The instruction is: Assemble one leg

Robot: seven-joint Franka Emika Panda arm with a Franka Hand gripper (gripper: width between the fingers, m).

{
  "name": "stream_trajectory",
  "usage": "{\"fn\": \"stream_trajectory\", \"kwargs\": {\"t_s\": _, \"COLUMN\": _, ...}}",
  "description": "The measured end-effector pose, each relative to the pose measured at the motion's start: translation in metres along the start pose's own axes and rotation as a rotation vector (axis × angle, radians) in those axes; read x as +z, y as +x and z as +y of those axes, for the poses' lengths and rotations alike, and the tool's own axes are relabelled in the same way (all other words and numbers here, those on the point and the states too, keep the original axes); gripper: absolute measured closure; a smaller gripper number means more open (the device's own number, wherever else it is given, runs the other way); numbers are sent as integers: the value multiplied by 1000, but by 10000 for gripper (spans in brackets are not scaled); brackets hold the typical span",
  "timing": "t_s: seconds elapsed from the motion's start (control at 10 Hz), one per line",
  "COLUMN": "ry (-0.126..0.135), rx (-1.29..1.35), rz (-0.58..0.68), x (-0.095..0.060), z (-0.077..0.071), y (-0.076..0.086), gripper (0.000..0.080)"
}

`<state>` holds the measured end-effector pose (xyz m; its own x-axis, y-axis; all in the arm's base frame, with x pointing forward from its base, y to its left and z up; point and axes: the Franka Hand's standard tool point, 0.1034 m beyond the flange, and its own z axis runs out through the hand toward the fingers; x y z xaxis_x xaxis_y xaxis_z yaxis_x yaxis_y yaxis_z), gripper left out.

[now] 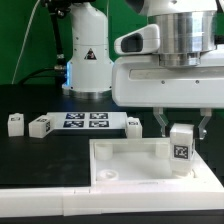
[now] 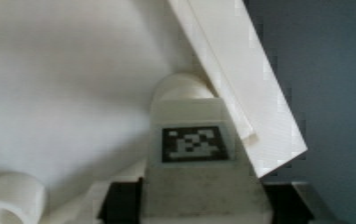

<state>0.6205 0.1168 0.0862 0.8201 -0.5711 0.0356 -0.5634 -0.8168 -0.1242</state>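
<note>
The leg (image 1: 181, 150) is held between the fingers (image 2: 125, 200) of the gripper (image 1: 181, 135), which are closed narrowly on its two opposite sides; the tag (image 2: 196, 143) on its side is left uncovered. The leg's long axis is seen to be upright and in line with the fingers, with its free end pointing down and away from them. The leg is positioned over the inside of the tray (image 1: 130, 152), near the tray's wall at the exterior view's right. In the wrist view, the free end of the leg (image 2: 196, 110) is seen close beside the tray wall (image 2: 246, 80). Whether the two touch cannot be told. A rounded shape judged to be a corner socket (image 2: 4, 198) is seen at the leg's end, so no sideways correction is judged necessary. No loose part is seen inside the tray. On the table (image 1: 40, 165), the marker board (image 1: 85, 121) is flanked by a loose post (image 1: 133, 125) at the exterior view's right and a pair of loose posts (image 1: 40, 126) at its left.
</note>
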Motion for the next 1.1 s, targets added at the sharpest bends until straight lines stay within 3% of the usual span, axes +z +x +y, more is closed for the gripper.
{"fn": "stream_trajectory", "kwargs": {"t_s": 0.2, "ry": 22, "rx": 276, "rz": -5, "x": 1, "z": -1, "y": 1, "gripper": 503}}
{"fn": "stream_trajectory", "kwargs": {"t_s": 0.4, "ry": 23, "rx": 507, "rz": -10, "x": 2, "z": -4, "y": -3, "gripper": 502}}
{"fn": "stream_trajectory", "kwargs": {"t_s": 0.7, "ry": 27, "rx": 604, "rz": -21, "x": 3, "z": -7, "y": -5, "gripper": 502}}
{"fn": "stream_trajectory", "kwargs": {"t_s": 0.8, "ry": 27, "rx": 548, "rz": -21, "x": 3, "z": -7, "y": -5, "gripper": 291}}
{"fn": "stream_trajectory", "kwargs": {"t_s": 0.9, "ry": 21, "rx": 476, "rz": -25, "x": 2, "z": -7, "y": -6, "gripper": 291}}
{"fn": "stream_trajectory", "kwargs": {"t_s": 1.0, "ry": 21, "rx": 348, "rz": -26, "x": 1, "z": -8, "y": -5, "gripper": 182}}
{"fn": "stream_trajectory", "kwargs": {"t_s": 1.1, "ry": 24, "rx": 213, "rz": -24, "x": 1, "z": -9, "y": -5, "gripper": 155}}
